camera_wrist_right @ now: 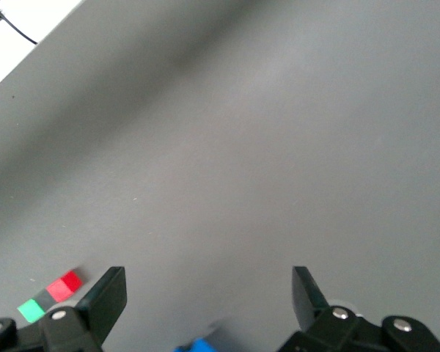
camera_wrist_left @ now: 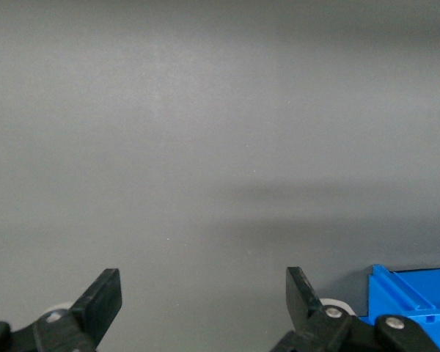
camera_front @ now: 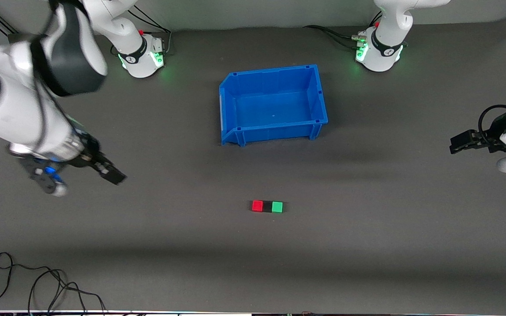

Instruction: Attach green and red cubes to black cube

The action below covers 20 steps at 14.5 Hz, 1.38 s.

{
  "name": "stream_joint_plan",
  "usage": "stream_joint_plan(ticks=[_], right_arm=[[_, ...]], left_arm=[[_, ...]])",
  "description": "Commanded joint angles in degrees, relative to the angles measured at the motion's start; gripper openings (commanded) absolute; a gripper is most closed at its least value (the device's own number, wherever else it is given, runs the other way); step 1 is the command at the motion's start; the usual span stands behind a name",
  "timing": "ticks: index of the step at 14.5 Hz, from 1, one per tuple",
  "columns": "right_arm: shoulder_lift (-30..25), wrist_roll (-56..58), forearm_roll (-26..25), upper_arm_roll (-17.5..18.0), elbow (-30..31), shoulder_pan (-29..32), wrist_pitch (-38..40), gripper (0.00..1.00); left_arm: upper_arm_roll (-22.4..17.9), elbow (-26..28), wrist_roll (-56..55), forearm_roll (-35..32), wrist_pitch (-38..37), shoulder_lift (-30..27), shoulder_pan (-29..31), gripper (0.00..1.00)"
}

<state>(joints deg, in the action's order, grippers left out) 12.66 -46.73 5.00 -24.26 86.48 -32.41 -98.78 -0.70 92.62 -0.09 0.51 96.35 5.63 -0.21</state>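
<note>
The red cube [camera_front: 257, 206], black cube [camera_front: 267, 206] and green cube [camera_front: 277, 206] lie in one row on the table, touching, with the black one in the middle. They are nearer to the front camera than the blue bin [camera_front: 272, 103]. The right wrist view also shows the green cube [camera_wrist_right: 31, 310], the black cube [camera_wrist_right: 48, 297] and the red cube [camera_wrist_right: 64, 284]. My right gripper [camera_front: 114, 176] [camera_wrist_right: 209, 282] is open and empty above the table toward the right arm's end. My left gripper [camera_front: 456, 145] [camera_wrist_left: 204, 282] is open and empty above the left arm's end.
The blue bin stands empty between the cubes and the robot bases; its corner shows in the left wrist view [camera_wrist_left: 407, 293]. A loose black cable [camera_front: 37, 281] lies at the table edge nearest the front camera, at the right arm's end.
</note>
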Motion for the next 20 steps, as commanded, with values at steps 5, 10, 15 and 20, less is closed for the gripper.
stream_joint_plan(ticks=[5,10,15,20], right_arm=[[-7.12,25.95,-2.61,10.96,3.43,19.36,1.13,1.0],[-8.09,44.4,-5.44,19.6,3.08,30.65,0.52,1.0],[-8.27,48.49,-5.26,19.25,2.9,30.21,0.61,1.0],[-8.27,48.22,-4.64,19.34,3.08,30.12,1.22,1.0]], left_arm=[[0.17,-1.91,1.14,-1.65,-3.27,-0.8,-1.02,1.0],[0.26,-2.53,1.06,-0.78,-3.44,-0.71,-0.84,1.0],[0.26,-3.32,1.23,-0.95,-3.62,0.7,-0.84,1.0],[0.43,-3.15,1.23,-1.04,-3.8,0.61,-1.1,1.0]])
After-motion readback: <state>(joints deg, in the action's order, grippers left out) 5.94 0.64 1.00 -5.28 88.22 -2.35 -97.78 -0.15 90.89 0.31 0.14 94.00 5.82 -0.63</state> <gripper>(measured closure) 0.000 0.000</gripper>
